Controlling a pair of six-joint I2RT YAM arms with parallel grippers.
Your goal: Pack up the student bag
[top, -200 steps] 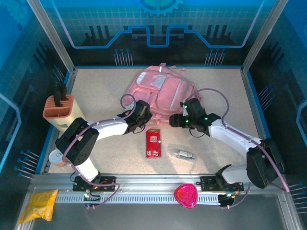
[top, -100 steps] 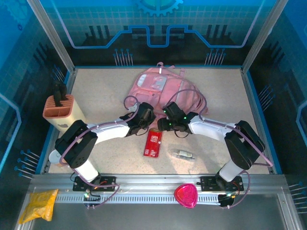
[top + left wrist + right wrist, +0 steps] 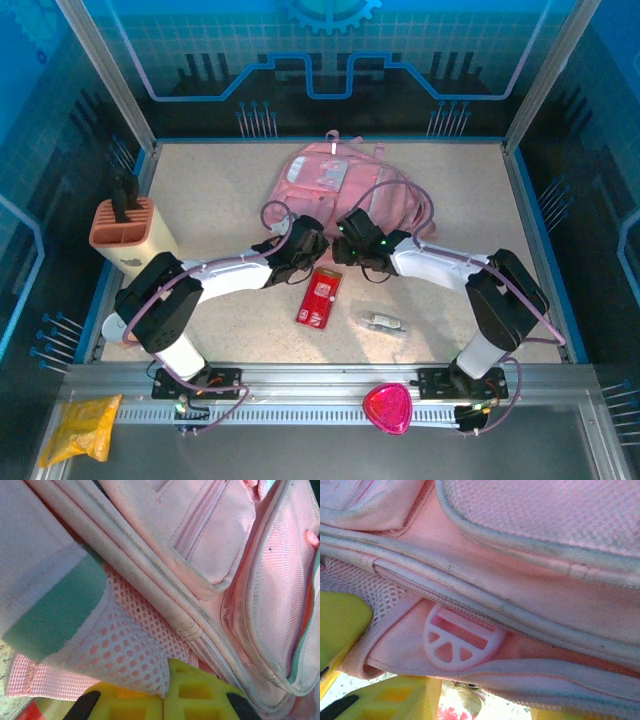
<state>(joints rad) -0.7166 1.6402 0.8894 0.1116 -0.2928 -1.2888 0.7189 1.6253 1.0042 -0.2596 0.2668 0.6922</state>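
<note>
The student bag (image 3: pixel 330 180) lies flat at the back middle of the table, pink with a clear window panel. My left gripper (image 3: pixel 305 246) is at the bag's near left corner. In the left wrist view its yellow fingers (image 3: pixel 200 695) are shut together on the edge of the bag's white mesh pocket (image 3: pixel 125 645). My right gripper (image 3: pixel 350 238) is at the bag's near edge, just right of the left one. Its yellow fingers (image 3: pixel 400 700) stand apart under the bag's pink hem (image 3: pixel 530 680), below a round white plastic tab (image 3: pixel 460 639).
A red box (image 3: pixel 318 297) lies tilted on the table just in front of both grippers. A small clear packet (image 3: pixel 385 322) lies to its right. An orange holder (image 3: pixel 122 228) stands at the left edge. A pink pouch (image 3: pixel 387 408) and a yellow pouch (image 3: pixel 80 425) sit by the front rail.
My right arm has swung left to the bag's near edge and its jaws have narrowed. The left gripper has edged right, still shut. The red box has tilted slightly.
</note>
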